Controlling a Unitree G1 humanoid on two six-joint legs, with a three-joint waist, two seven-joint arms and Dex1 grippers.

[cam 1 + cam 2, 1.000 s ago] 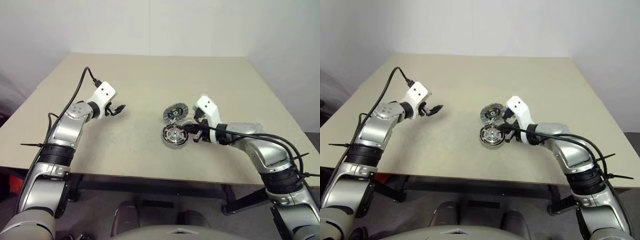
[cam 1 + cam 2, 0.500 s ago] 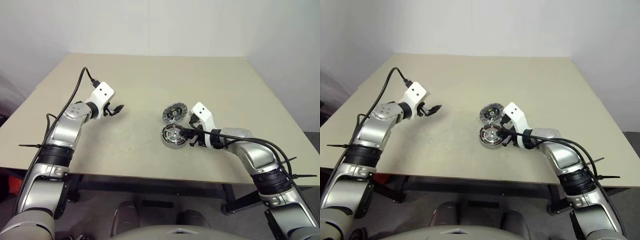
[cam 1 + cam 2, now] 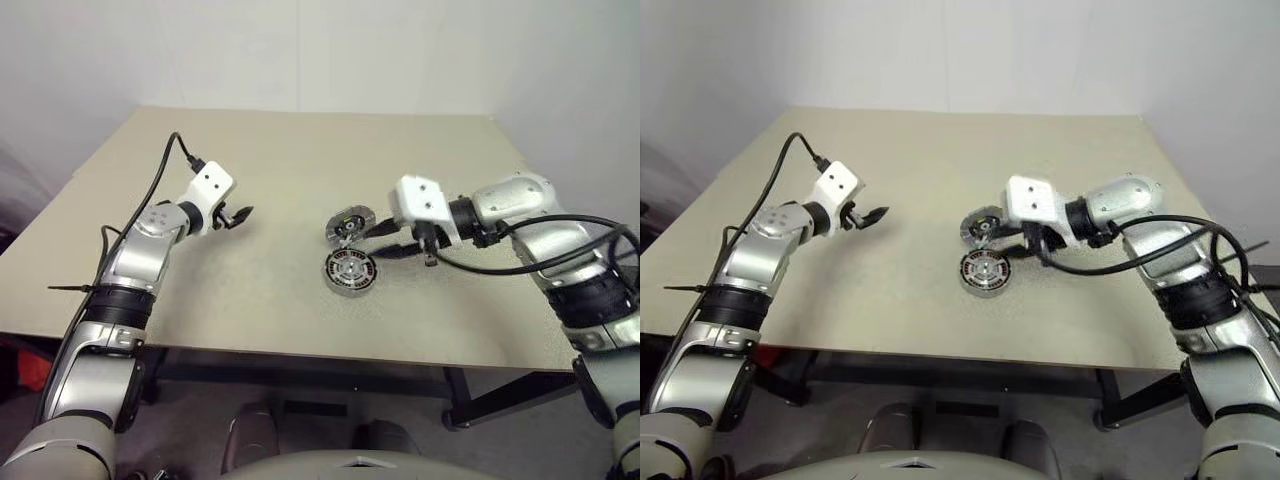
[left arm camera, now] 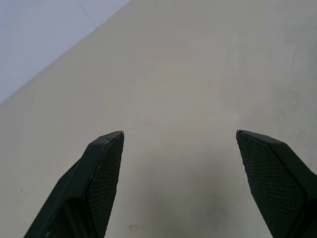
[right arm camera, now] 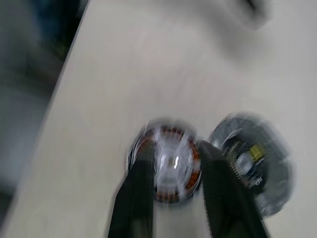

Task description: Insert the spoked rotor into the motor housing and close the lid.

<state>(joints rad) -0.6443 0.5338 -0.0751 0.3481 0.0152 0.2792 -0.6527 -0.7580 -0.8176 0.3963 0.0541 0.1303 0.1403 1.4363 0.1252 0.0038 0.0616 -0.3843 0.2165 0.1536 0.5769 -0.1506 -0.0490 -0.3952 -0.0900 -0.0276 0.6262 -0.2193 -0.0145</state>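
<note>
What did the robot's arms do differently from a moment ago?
The right claw lifted off the round ring with reddish copper windings, the motor housing, swung up and turned over, and its fingers parted. It holds nothing. The housing and the round silver disc behind it stayed put on the beige table. The left claw did not move, open and empty.

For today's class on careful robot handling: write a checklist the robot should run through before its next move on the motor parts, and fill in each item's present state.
1. Motor housing flat on the table: ok.
2. Second round part beside the housing, within reach: ok.
3. Rotor already seated in the housing: cannot tell.
4. Right gripper above the parts, holding nothing: ok.
5. Left gripper open, holding nothing: ok.
6. Lid on the housing: not ok.
</note>
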